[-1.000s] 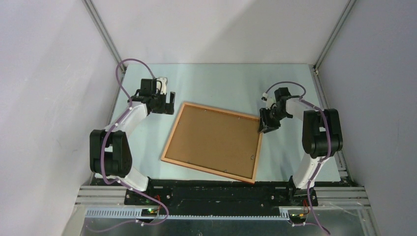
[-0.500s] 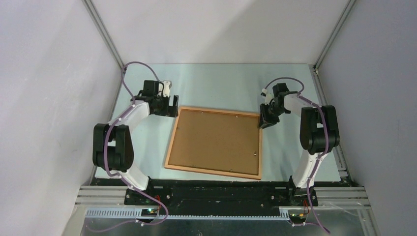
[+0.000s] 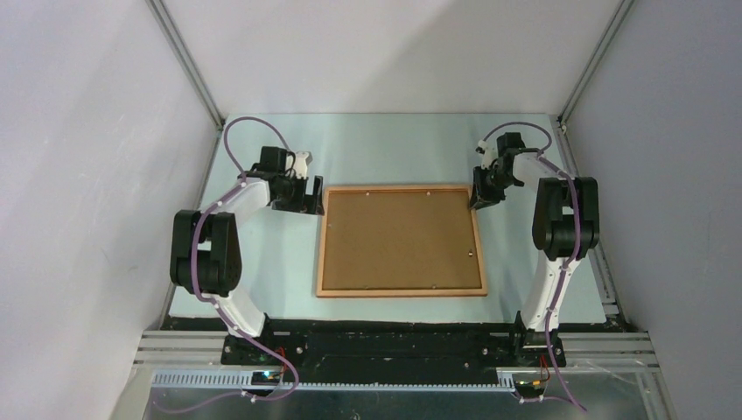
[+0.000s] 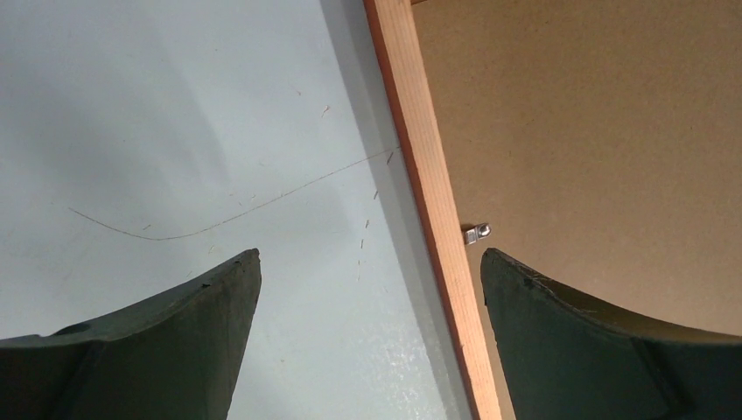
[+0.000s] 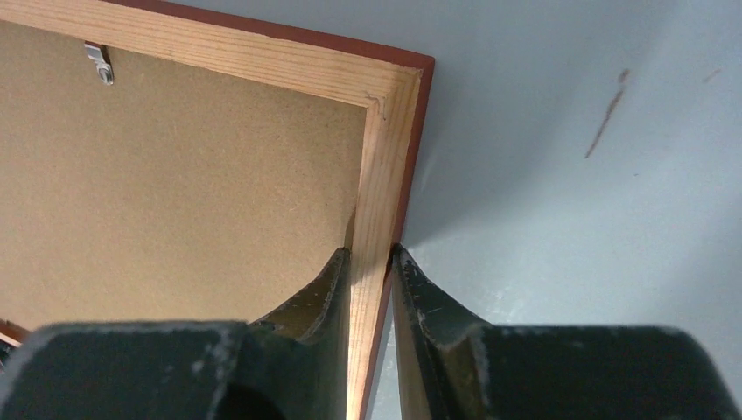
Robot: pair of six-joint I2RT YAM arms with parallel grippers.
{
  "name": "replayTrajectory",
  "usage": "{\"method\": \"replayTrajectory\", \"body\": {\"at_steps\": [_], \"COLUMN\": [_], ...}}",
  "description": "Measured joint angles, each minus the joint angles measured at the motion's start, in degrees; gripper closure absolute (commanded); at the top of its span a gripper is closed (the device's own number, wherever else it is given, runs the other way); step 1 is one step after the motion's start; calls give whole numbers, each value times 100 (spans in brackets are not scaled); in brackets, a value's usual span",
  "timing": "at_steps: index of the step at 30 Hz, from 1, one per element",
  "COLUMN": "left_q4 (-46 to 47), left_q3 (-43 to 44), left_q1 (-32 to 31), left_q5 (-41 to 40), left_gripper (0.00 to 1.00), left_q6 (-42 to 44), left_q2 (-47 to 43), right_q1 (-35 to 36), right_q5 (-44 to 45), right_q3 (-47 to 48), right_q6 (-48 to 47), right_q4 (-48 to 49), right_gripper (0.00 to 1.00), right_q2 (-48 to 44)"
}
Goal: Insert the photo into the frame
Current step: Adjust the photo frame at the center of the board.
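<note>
The frame (image 3: 399, 293) lies back-up on the table, square to its edges, with the brown backing board (image 3: 398, 241) in it. The photo is hidden. My right gripper (image 3: 479, 198) is shut on the frame's right rail just below its far right corner; in the right wrist view the fingers (image 5: 372, 262) pinch the wooden rail (image 5: 382, 149). My left gripper (image 3: 315, 202) is open at the far left corner. In the left wrist view it (image 4: 367, 262) straddles the left rail (image 4: 420, 157), one finger over the table and one over the board.
A small metal tab (image 4: 477, 234) holds the board at the left rail, and another (image 5: 98, 63) sits on the far rail. The pale table (image 3: 394, 144) has enclosure walls on three sides. The arm bases stand at the near edge.
The frame has turned counterclockwise from tilted to square and shifted right, held by my right gripper, which moved toward the far side. My left gripper moved right to the frame's far left corner.
</note>
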Motion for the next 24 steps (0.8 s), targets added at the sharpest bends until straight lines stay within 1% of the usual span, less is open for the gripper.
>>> {"method": "replayTrajectory", "body": {"at_steps": [13,21,24], "left_q4": [0,0,0], "left_q3": [0,0,7], "left_q1": [-83,-118,-157], "left_q5": [-76,-133,-133], "left_gripper": [0,0,2], "left_q6": [-68,-356,-463], "left_q2": [9,83,203], "right_q1": [-74,-85,-144], "right_q5": [-35,-61,-109], "right_q3": [39,-63,-140], "right_q6": [0,-4,-20], "right_q4": [31,144,225], "right_gripper": [100,100,100], "right_q2": [42,-2,-48]}}
